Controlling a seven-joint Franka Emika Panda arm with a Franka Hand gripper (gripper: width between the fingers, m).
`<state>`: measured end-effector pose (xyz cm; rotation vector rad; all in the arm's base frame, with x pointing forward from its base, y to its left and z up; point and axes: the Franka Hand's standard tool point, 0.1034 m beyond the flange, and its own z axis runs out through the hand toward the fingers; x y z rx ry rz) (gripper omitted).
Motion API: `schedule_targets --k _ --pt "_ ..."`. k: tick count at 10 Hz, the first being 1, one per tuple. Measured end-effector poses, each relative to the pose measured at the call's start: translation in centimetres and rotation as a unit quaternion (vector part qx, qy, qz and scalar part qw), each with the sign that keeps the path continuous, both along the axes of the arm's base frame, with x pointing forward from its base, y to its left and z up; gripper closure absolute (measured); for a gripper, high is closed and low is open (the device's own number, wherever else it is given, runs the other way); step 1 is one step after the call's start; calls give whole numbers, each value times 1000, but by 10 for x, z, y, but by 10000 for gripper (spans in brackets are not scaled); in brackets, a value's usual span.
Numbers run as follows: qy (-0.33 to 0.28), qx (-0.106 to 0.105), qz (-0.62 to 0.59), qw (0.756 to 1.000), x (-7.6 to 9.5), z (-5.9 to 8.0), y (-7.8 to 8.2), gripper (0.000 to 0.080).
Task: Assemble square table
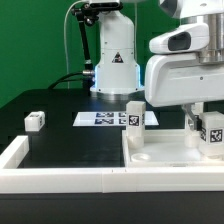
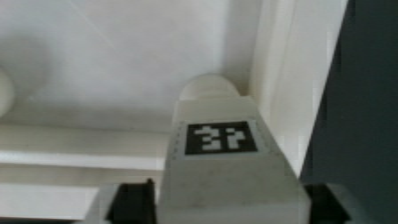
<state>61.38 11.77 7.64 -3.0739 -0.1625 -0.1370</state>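
Observation:
The white square tabletop (image 1: 160,152) lies flat at the exterior view's right, raised rim up. My gripper (image 1: 206,122) is shut on a white tagged leg (image 1: 212,133) and holds it upright over the tabletop's corner on that right side. In the wrist view the leg (image 2: 221,140) fills the space between my two dark fingers (image 2: 130,202), and its tip points at the tabletop (image 2: 107,60) inside the rim (image 2: 276,50). A second leg (image 1: 133,117) stands at the tabletop's far corner. A third leg (image 1: 35,120) lies on the black table at the left. The fourth leg stands at the tabletop's other far corner, partly behind my gripper.
The marker board (image 1: 103,118) lies flat behind the tabletop. A long white rail (image 1: 60,176) borders the black surface at the front and left. The arm's white base (image 1: 115,60) stands at the back centre, with cables beside it.

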Motion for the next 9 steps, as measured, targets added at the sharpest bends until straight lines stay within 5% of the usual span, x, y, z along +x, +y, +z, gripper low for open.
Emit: schedule_targets --k 6,9 --pt "8 12 -136 991 0 0 -1 509" --pt "3 24 -339 941 -4 0 2 508"
